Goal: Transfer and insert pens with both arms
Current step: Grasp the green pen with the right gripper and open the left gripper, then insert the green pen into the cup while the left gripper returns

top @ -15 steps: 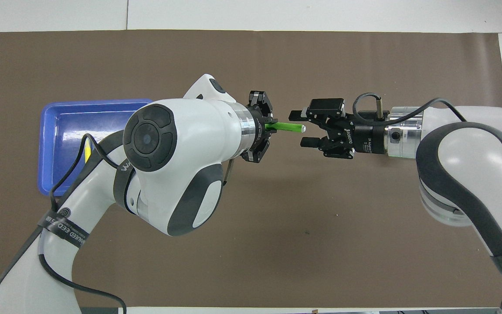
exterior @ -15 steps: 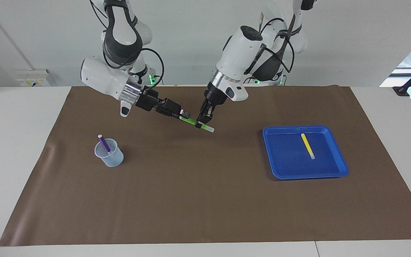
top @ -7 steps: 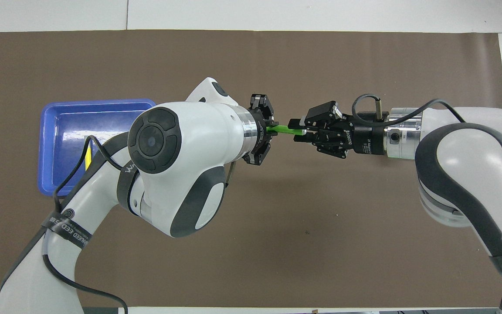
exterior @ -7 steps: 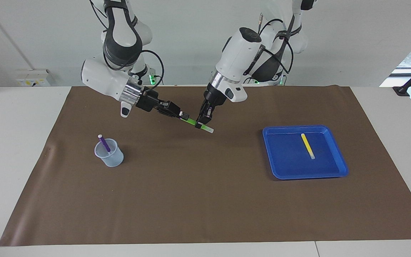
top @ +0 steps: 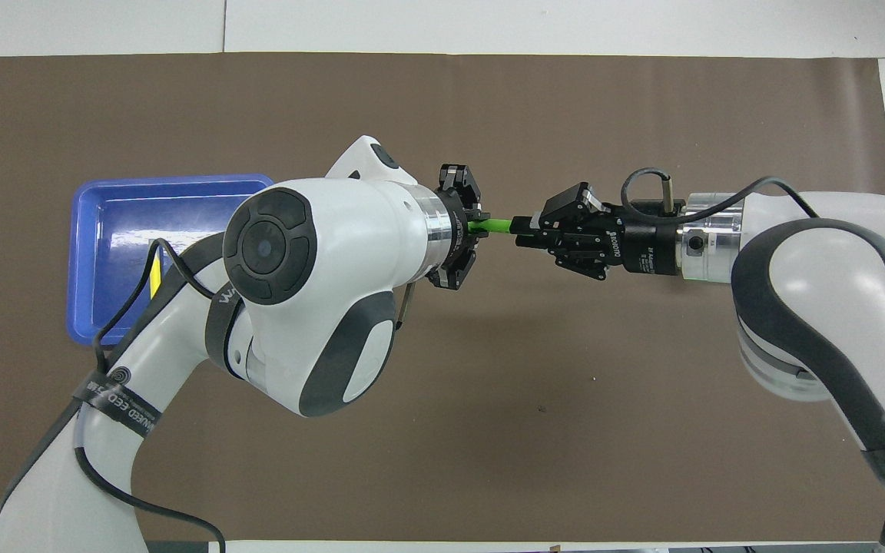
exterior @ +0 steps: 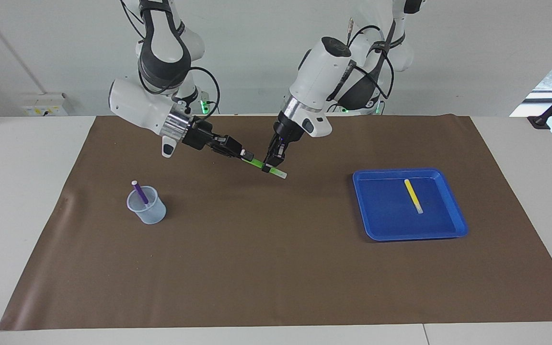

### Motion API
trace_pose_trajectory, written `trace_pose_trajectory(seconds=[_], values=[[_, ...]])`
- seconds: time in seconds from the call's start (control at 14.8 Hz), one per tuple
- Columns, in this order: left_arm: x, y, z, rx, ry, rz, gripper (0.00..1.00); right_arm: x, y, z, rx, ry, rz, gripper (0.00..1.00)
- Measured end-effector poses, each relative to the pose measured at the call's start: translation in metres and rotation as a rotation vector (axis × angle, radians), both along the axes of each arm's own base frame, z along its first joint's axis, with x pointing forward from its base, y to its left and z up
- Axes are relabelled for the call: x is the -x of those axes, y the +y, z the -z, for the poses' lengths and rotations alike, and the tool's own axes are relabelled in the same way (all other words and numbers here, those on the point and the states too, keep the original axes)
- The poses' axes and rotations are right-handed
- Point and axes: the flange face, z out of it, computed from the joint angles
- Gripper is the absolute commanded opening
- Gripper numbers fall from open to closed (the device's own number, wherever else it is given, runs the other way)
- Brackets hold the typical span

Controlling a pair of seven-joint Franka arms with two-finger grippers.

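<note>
A green pen (exterior: 258,164) hangs slanted in the air over the middle of the brown mat, held at both ends. My left gripper (exterior: 270,167) comes down from above and is shut on the pen near its pale cap. My right gripper (exterior: 247,155) reaches in sideways and is shut on the pen's other end. In the overhead view the green pen (top: 498,225) bridges the left gripper (top: 479,225) and the right gripper (top: 523,228). A purple pen (exterior: 140,192) stands in a clear cup (exterior: 147,213). A yellow pen (exterior: 413,196) lies in the blue tray (exterior: 386,232).
The cup stands toward the right arm's end of the mat and the blue tray (top: 104,230) toward the left arm's end. The right arm covers the cup in the overhead view. Bare brown mat (exterior: 266,268) stretches farther from the robots.
My right gripper, open around the pen's free end a second ago, has shut on it. The left gripper has kept its hold on the pen in place.
</note>
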Motion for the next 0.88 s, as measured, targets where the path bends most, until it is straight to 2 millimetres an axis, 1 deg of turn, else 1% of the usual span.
trace_pose_trajectory(seconds=[0.07,0.14,0.27,0.41,0.47,0.54,0.74,0.88], values=[[0.001,0.000,0.000,-0.004,-0.005,0.014,0.99,0.000,0.000,-0.001,0.000,-0.004,-0.001,0.00],[0.001,0.000,0.001,-0.008,-0.013,0.030,1.00,0.000,0.000,-0.002,0.001,-0.014,-0.006,0.00],[-0.001,0.002,0.002,-0.024,-0.034,0.077,1.00,0.000,-0.002,-0.002,0.013,-0.050,-0.026,0.00],[-0.008,0.014,0.005,-0.057,-0.051,0.139,1.00,-0.001,-0.007,-0.003,0.069,-0.087,-0.077,0.00],[-0.014,0.024,0.006,-0.081,-0.056,0.181,1.00,-0.002,-0.013,-0.006,0.113,-0.098,-0.127,0.00],[-0.020,0.037,0.007,-0.106,-0.063,0.234,1.00,-0.005,-0.025,-0.013,0.165,-0.108,-0.185,0.00],[-0.039,0.083,0.009,-0.178,-0.083,0.413,1.00,-0.018,-0.075,-0.041,0.343,-0.158,-0.347,0.00],[-0.052,0.122,0.019,-0.225,-0.112,0.543,1.00,-0.023,-0.102,-0.057,0.472,-0.203,-0.471,0.00]])
